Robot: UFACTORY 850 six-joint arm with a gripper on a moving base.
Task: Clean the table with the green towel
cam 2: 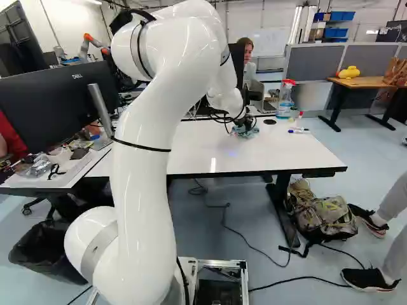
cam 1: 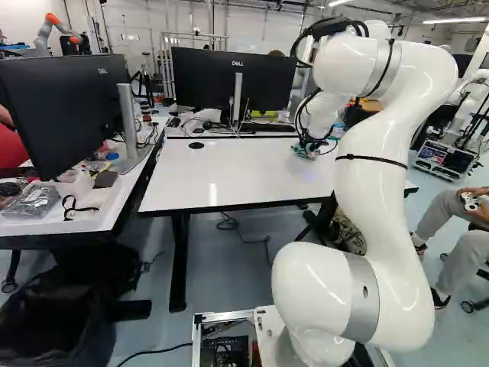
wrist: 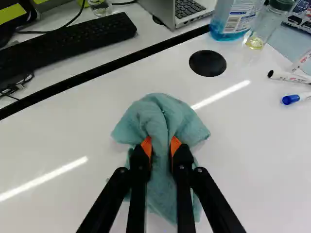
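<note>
In the right base view my gripper [cam 2: 244,127] is low over the far part of the white table [cam 2: 267,152], with the green towel [cam 2: 245,133] at its tip. The wrist view shows the gripper [wrist: 161,145] shut on a bunched fold of the blue-green towel [wrist: 165,114], an orange pad on either side. The towel's crumpled ends spread ahead of and beneath the fingers, against the white tabletop. The left base view has the towel [cam 1: 304,151] near the table's far edge, partly hidden by gripper and cables.
Beyond the grip stand a blue spray bottle [wrist: 233,17], a small glass bottle [wrist: 265,24], markers [wrist: 290,77] and a laptop [wrist: 180,12]. A black keyboard [wrist: 68,41] lies across the gap. Monitors [cam 1: 233,80] rise behind the table; another robot [cam 1: 57,30] is at the back.
</note>
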